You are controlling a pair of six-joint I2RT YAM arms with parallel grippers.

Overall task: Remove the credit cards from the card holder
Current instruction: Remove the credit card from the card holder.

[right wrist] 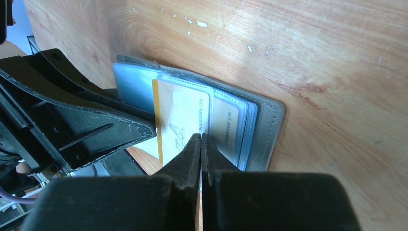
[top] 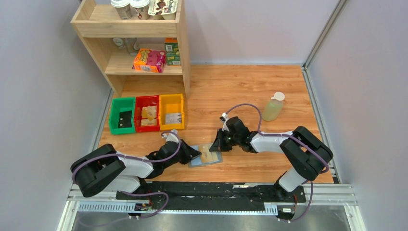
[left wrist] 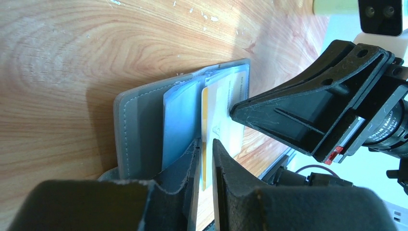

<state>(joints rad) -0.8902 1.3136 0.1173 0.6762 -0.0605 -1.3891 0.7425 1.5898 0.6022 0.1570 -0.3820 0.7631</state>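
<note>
Credit cards [right wrist: 180, 120] looked thin, stiff, slick, best pinched edgewise; my left jaws stood slightly parted around one, right jaws closed.

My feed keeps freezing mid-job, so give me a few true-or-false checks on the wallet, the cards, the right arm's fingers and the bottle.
1. The small grey bifold wallet lies open on the wooden table. True.
2. The right arm's fingers are spread wide. False: they are closed together, tips at the front card.
3. At least two tan plastic cards show in the wallet. True.
4. The pale green plastic bottle lies tipped over. False: it stands upright on the table.
</note>
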